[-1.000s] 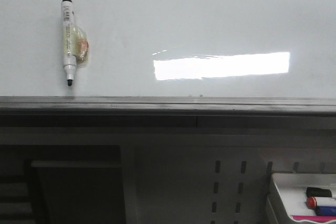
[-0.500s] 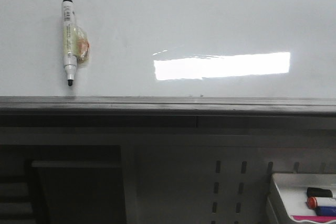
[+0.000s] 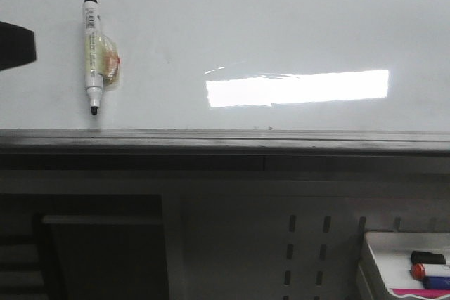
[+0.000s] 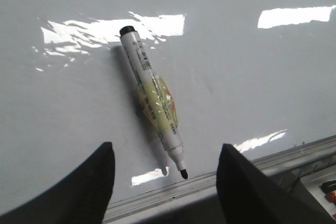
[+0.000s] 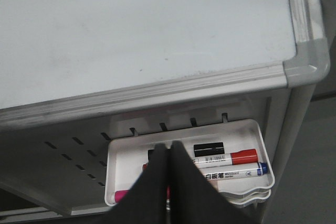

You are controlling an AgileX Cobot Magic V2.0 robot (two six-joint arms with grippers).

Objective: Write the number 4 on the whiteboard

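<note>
Left gripper [image 4: 165,182], jaws spread, hovers over the marker [image 4: 154,99] lying uncapped on the blank whiteboard [image 3: 281,26]; it should straddle the taped barrel squarely before closing. Right gripper [image 5: 169,153], jaws pressed together, idles.

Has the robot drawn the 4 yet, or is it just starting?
Just starting. The whiteboard has no writing on it, only glare. The black marker lies uncapped on the board, untouched. In hand: the left tool is open, its fingers either side of the marker's tip end, not gripping. The right tool is shut over the marker tray. Left to do: grab the marker and write the whole 4.
</note>
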